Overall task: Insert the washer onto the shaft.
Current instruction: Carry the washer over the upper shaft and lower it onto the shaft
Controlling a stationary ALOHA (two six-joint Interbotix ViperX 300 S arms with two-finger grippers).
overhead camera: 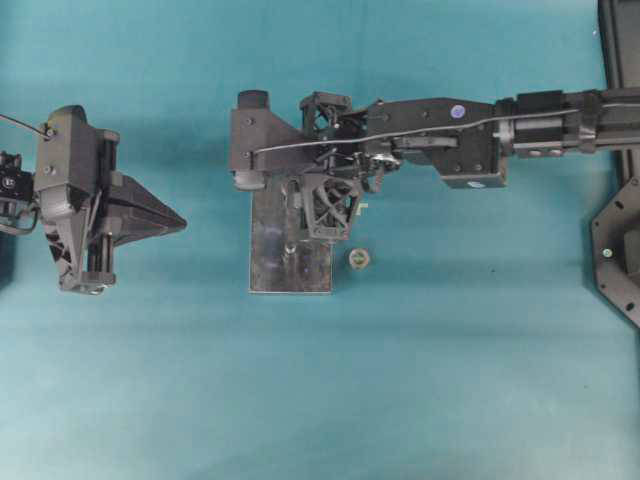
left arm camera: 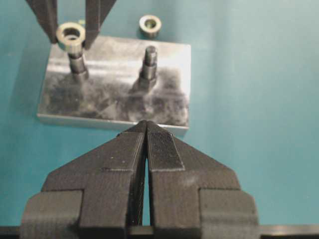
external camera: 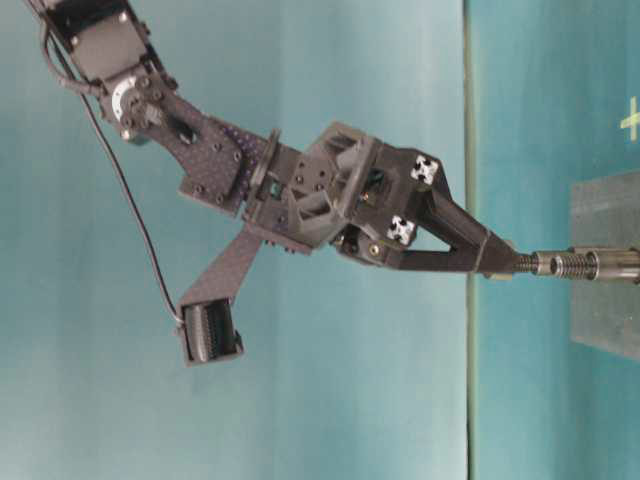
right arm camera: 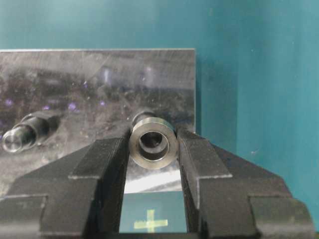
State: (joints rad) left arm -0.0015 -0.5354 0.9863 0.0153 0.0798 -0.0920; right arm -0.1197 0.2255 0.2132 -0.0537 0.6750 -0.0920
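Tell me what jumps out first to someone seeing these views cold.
The right gripper grips a metal washer right over one shaft on the steel plate; whether it has started down the shaft isn't clear. A second shaft stands bare beside it, and another washer lies loose on the teal table just off the plate's edge. The left gripper sits shut and empty, back from the plate.

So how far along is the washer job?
Pickup looks done: the right gripper holds a washer at the top of one shaft. Left: seat it and release. A second washer lies beside the plate; the other shaft is bare.
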